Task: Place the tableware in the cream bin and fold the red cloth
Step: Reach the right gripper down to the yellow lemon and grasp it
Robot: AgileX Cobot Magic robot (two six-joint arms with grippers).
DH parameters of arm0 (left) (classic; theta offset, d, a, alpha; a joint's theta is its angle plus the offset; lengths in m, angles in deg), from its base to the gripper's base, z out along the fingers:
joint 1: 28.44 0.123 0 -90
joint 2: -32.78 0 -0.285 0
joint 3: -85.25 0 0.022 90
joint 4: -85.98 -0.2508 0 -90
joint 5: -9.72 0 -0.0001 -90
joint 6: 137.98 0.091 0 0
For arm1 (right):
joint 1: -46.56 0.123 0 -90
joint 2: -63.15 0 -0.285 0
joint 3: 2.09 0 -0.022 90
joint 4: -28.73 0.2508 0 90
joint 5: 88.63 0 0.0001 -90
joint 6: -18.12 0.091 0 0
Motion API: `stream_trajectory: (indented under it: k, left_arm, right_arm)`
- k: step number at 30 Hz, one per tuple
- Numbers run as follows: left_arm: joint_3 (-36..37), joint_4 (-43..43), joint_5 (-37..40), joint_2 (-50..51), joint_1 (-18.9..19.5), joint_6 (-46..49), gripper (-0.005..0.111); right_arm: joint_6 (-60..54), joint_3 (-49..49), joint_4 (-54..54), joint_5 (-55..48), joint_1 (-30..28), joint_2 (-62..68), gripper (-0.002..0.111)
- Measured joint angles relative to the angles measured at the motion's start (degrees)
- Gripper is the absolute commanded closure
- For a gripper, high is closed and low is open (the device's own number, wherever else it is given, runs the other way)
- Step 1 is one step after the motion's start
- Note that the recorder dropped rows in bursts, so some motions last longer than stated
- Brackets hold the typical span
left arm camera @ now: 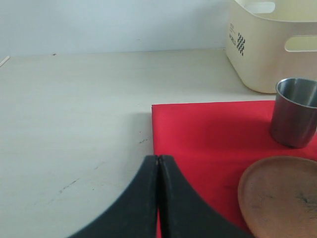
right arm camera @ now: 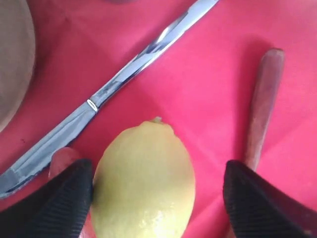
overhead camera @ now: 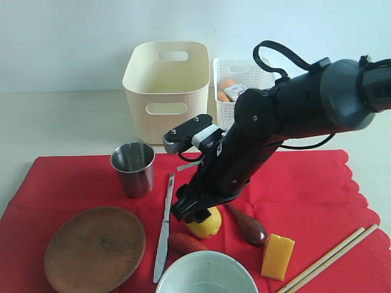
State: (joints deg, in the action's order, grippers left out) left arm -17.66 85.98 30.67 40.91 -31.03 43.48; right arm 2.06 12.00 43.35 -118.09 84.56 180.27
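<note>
Lying spread flat on the pale tabletop, the large bright red cloth with the scalloped edge carries all the tableware. The steel cup stands upright near its far left side, with the round brown wooden plate in front of it. The silver knife lies lengthwise just right of the plate. The pale bowl sits at the near edge, partly cut off by the frame. The dark wooden spoon lies right of the middle, and the pair of light wooden chopsticks lies slanted at the near right corner. The tall cream plastic bin stands beyond the cloth, and nothing can be seen inside it from here. A white lattice basket just to its right holds small items.

The right gripper hangs low over a yellow lemon between knife and spoon, its jaws spread wide to either side of the fruit. An orange carrot lies just beside the lemon, and a yellow cheese wedge stands near the spoon. The left gripper has its jaws pressed together on nothing, above the cloth's left edge
</note>
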Motion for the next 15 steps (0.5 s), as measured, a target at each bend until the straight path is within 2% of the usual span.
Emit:
stream_trajectory:
  k: [6, 13, 15]
  left_arm:
    - [0.0, 0.0, 0.0, 0.0, 0.0, 0.0, 0.107]
    - [0.0, 0.0, 0.0, 0.0, 0.0, 0.0, 0.107]
    - [0.0, 0.0, 0.0, 0.0, 0.0, 0.0, 0.107]
  right_arm:
    - [0.0, -0.6, 2.01, 0.34, 0.02, 1.77, 0.043]
    - [0.03, -1.12, 2.86, 0.01, 0.14, 2.39, 0.068]
    - [0.03, -1.12, 3.03, 0.01, 0.14, 2.39, 0.078]
